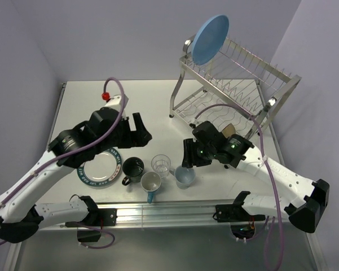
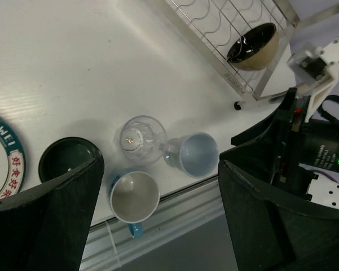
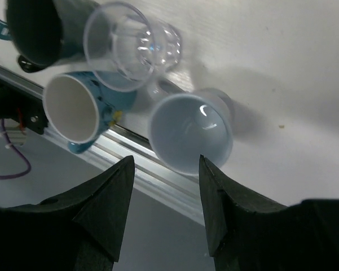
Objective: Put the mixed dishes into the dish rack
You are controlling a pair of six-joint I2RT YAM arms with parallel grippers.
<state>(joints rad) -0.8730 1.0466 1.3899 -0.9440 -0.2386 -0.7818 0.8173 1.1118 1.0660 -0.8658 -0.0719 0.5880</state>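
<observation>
Step judged: cup pickup. Right hand [image 3: 164, 169] spread over light-blue cup [image 3: 190, 132] at worktop [image 1: 96, 101] near edge. Next move likely: lower, pinch rim.

Left hand [image 2: 159, 165] with its 2 dark fingers spread wide above white worktop [image 2: 73, 68], clear glass [image 2: 140, 138] just beside light-blue cup [image 2: 197, 154], white-and-blue mug [image 2: 134, 196] nearer the edge, dark mug [image 2: 65, 160] leftward, teal-rimmed lettered plate [image 2: 11, 166] (partly cropped), dish rack [image 2: 214, 28] corner, black bowl [image 2: 252, 42] among its wires.
</observation>
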